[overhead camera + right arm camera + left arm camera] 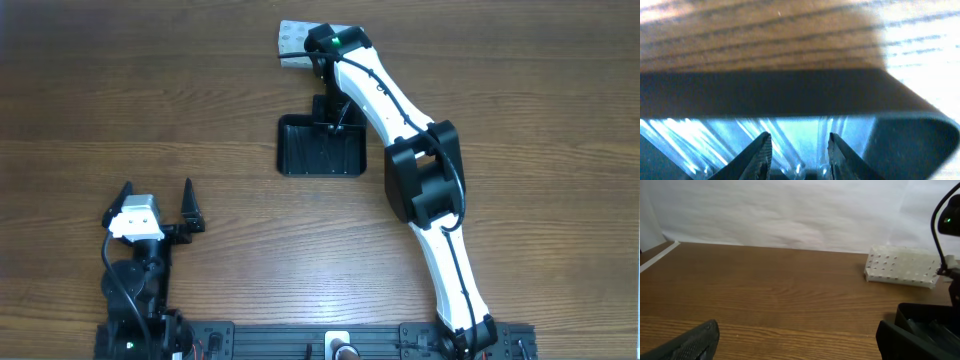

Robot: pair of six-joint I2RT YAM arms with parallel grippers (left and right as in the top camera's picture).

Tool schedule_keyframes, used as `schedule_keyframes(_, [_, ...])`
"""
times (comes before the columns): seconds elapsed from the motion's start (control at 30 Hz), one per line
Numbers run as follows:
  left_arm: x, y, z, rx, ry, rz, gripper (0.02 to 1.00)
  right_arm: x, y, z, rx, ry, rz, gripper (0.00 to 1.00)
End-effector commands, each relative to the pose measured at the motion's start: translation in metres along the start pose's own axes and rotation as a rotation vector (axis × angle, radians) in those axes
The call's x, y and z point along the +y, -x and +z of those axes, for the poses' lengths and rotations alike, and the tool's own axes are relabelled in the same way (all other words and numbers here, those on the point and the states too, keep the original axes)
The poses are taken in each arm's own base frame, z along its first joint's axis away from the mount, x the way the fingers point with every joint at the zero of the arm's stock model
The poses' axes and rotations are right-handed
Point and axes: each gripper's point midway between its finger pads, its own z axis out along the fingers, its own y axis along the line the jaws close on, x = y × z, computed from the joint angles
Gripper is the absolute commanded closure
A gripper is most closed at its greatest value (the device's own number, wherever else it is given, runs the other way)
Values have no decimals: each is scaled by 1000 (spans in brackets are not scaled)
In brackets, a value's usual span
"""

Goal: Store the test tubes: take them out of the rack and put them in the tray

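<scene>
Black tray (283, 145) sits mid-counter (120, 90), with the white rack (298, 42) close by at its 12 o'clock. The test tubes (700, 142) lie inside the tray as clear, glinting cylinders side by side behind its dark wall.

The right end effector (800, 152) is down low in the tray's 12 o'clock end, right over those tubes. Whether it is clamped on one or free of them cannot be told, since the clear tubes blur into one another there. The left end effector (157, 190) rests well away at the tray's 8 o'clock, its fingers spread wide with nothing between them.

The tubes look light, rigid and smooth, so they would likely be slippery and quick to roll on the tray floor, and brittle if squeezed hard or dropped. The safest hold is probably across the upper part of the barrel, with modest force, keeping each tube upright until it is free of its hole. Laying one down parallel to those already in the tray should keep it from knocking against them. From the left wrist view the rack looks emptied or nearly so, though that is only a guess.
</scene>
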Motion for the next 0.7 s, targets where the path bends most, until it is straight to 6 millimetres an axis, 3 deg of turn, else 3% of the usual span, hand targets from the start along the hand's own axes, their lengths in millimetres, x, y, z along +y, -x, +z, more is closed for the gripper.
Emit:
schedule_keyframes(0.03, [-2,-2,0,2,-11,10,20,8,-4,-70,-128,79,-52,555])
schedule_keyframes(0.17, [-2,-2,0,2,-11,10,23,-2,-6,-107,-222,57,-95,446])
schedule_keyframes(0.33, [-2,-2,0,2,-11,10,20,-38,-13,-151,-338,-98,-127,325])
schedule_keyframes(0.57, [-2,-2,0,2,-11,10,20,-92,-57,-204,-367,-278,-150,7])
schedule_keyframes(0.7, [-2,-2,0,2,-11,10,20,-111,-86,-226,-396,-270,-130,9])
